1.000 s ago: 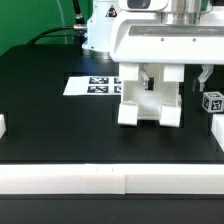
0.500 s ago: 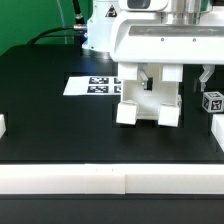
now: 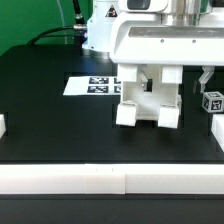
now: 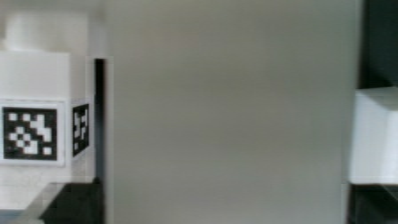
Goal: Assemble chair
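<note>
Black bench (image 3: pixel 50 125) takes up most of exterior view. Marker board (image 3: pixel 90 86) lies flat toward back, several square tags showing, its end toward exterior view's right hidden. White rail (image 3: pixel 60 181) runs along near edge, seam near middle. Green backdrop (image 3: pixel 25 20) behind; dark cable (image 3: pixel 52 35) crosses it.

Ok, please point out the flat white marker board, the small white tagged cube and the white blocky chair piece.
Flat white marker board (image 3: pixel 85 86): exterior view, on its printed tags.
Small white tagged cube (image 3: pixel 212 101): exterior view, on its tagged face.
White blocky chair piece (image 3: pixel 130 108): exterior view, on its front face.
</note>
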Controlling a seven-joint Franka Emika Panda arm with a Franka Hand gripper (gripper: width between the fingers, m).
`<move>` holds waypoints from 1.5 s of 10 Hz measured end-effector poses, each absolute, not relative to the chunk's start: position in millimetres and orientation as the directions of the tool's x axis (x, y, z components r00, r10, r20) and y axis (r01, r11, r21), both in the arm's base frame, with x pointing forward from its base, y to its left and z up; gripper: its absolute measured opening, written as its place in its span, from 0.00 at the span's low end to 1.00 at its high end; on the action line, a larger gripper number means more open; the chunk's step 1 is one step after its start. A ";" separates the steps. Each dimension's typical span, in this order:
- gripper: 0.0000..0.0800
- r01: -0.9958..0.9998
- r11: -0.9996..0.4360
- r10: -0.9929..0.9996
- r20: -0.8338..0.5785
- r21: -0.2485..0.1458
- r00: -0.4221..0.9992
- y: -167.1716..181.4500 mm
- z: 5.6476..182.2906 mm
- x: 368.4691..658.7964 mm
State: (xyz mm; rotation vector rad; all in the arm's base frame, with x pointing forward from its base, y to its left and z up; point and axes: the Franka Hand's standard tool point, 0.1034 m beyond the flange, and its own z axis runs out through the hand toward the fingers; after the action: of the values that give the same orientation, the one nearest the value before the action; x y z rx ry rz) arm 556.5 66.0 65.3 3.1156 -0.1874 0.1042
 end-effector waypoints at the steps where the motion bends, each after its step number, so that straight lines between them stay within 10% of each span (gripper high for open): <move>1: 0.81 -0.114 -0.993 -0.112 0.068 0.018 0.991 65.9 62.2 559.7; 6: 0.81 -0.101 -0.995 -0.099 0.076 0.025 0.992 65.4 57.3 578.7; 15: 0.81 -0.116 -0.993 -0.117 0.049 -0.017 0.992 82.8 117.7 562.4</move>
State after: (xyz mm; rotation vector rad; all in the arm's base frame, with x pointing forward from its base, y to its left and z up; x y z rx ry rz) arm 562.4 82.8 117.7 3.1493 -0.1842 0.0784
